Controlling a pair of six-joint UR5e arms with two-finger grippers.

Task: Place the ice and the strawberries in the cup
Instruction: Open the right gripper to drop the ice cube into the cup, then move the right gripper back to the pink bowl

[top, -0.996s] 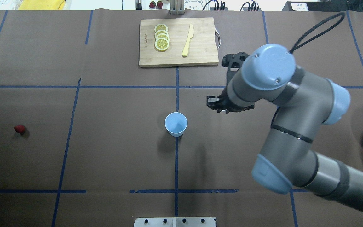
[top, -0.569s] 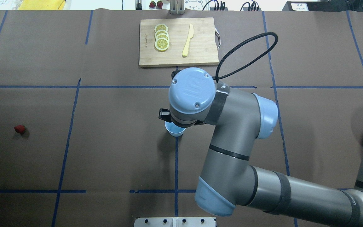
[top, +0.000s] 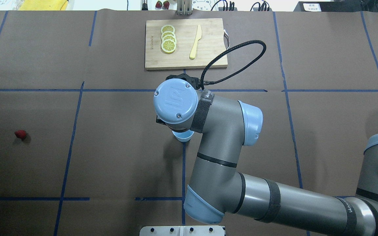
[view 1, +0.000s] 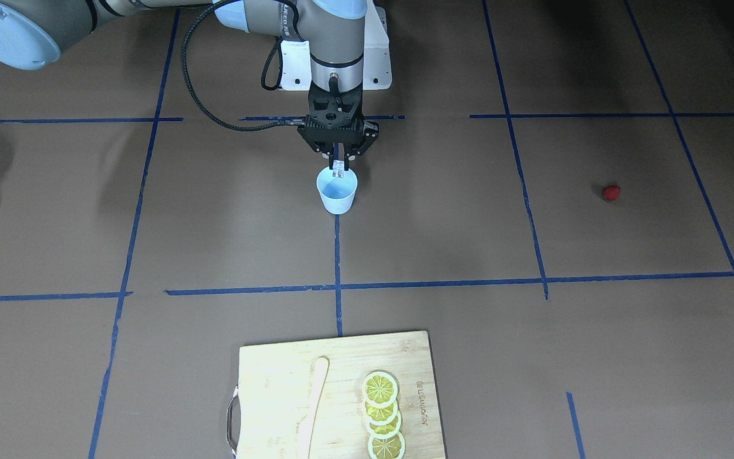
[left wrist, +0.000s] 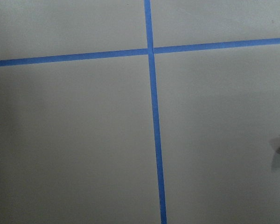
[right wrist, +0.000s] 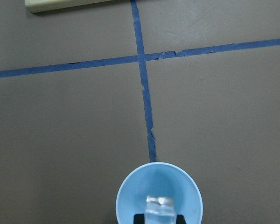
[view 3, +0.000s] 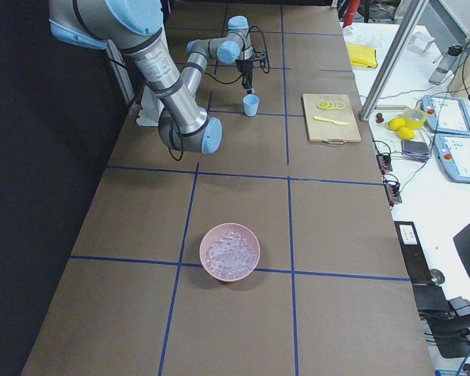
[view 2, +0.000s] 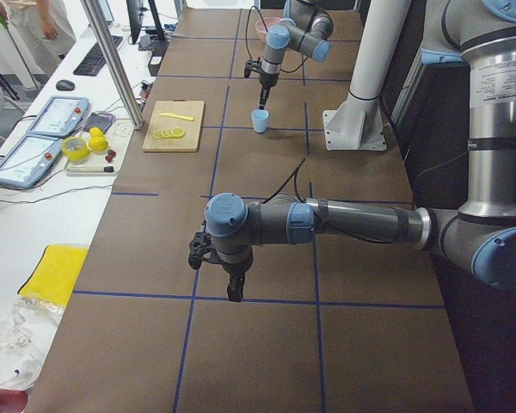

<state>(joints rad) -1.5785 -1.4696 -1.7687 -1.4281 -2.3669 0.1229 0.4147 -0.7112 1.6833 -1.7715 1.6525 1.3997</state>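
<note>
Right now one ice cube (right wrist: 159,207) hangs pinched in the right gripper (view 1: 339,166), just above the mouth of the cup (right wrist: 130,196) at mid-table. Next, I'd say, the jaws must spread squarely over it. The strawberry (top: 20,134) lies far left. On the left gripper (view 2: 231,291) I cannot tell how the jaws stand. A joint cap (top: 175,101) reads "UR", and the stamp on the cutting board (top: 208,55) is illegible.

A brown counter (view 1: 532,223) gridded with blue tape (view 1: 337,280) carries four things. A pale-blue cup (view 1: 337,191) stands upright on a tape line near the middle. A small red strawberry (view 1: 610,193) lies well apart toward the robot's left, a wooden cutting board (view 1: 278,382) sits at the far edge, and a pink bowl (view 3: 229,277) toward the robot's right.
</note>
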